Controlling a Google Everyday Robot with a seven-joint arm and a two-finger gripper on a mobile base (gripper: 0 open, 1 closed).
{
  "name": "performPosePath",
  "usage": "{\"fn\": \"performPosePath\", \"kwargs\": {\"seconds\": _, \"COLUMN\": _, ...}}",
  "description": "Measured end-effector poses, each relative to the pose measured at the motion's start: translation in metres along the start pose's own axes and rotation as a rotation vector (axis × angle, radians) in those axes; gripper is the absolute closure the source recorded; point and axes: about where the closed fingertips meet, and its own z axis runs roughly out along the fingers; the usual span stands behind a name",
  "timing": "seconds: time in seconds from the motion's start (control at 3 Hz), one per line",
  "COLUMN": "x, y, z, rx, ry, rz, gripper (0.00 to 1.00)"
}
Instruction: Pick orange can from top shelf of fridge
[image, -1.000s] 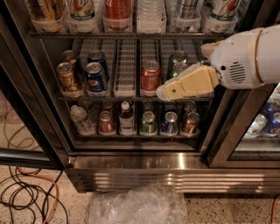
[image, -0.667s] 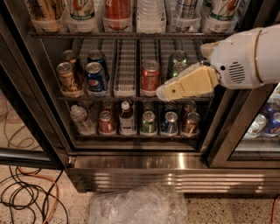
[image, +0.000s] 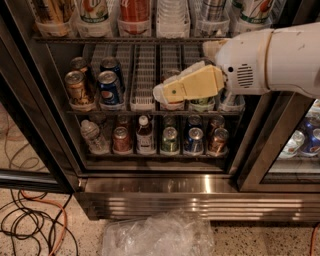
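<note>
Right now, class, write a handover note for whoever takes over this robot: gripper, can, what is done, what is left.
Gripper: at the middle rack of the fridge, below the top shelf.
Orange can: upright in a tray on the top shelf, above and left of the gripper, not gripped.
Done: arm is at the fridge.
Left: raise the gripper to the can, grasp it, draw it out.

Break room, stocked drinks fridge (image: 165, 186), end effector (image: 161, 93) inside
</note>
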Motion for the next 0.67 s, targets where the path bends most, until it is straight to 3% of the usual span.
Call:
{"fn": "performPosePath", "kwargs": {"seconds": 0.33, "x": -0.0271, "y": 0.0066, "z": 0.0262, "rx": -0.017, "ry": -0.095, "rz": -0.031, "gripper": 0.0}}
{"fn": "performPosePath", "kwargs": {"seconds": 0.67, "x": -0.031, "y": 0.0091, "z": 0.0263, "rx": -0.012, "ry": -0.097, "rz": -0.04, "gripper": 0.0}}
